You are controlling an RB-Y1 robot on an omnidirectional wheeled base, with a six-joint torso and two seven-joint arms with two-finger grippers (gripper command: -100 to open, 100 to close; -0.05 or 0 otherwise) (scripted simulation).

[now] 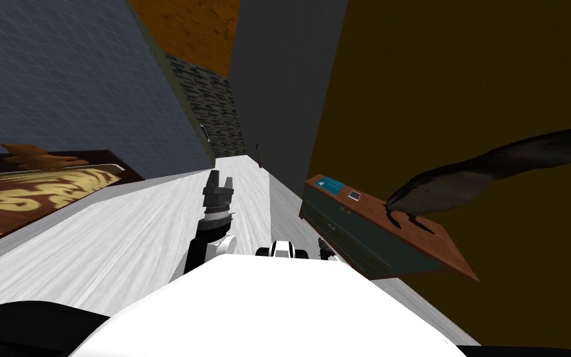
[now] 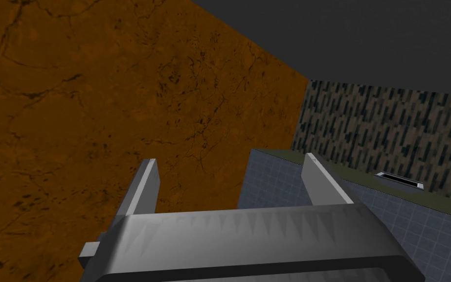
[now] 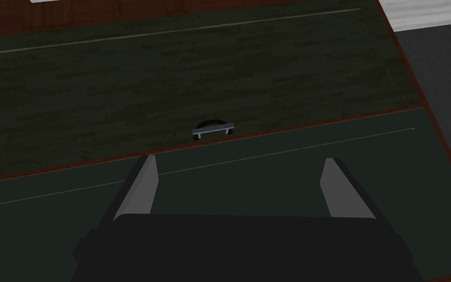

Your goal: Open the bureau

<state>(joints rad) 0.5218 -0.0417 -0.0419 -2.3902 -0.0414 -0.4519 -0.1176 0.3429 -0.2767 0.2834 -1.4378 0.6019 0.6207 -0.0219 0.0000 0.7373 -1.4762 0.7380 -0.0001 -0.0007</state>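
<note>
The bureau [image 1: 365,238] stands against the dark yellow wall to my right, with a brown top and dark green drawer fronts. In the right wrist view its drawer front [image 3: 180,83] faces the hand, and a small grey bar handle [image 3: 213,129] sits at that drawer's edge. My right gripper [image 3: 239,178] is open, pointing at the front, with the handle a short way beyond the fingertips and apart from them. My right hand [image 1: 323,248] shows low beside the bureau. My left gripper [image 1: 219,181] is raised in the middle, open [image 2: 234,178] and holding nothing.
On the bureau's top lie a teal book [image 1: 331,185], a small framed item [image 1: 354,194] and a large dark curved figure [image 1: 464,180]. A patterned brown and cream bed or rug [image 1: 36,195] lies at the left. Pale floor [image 1: 154,229] runs ahead between them.
</note>
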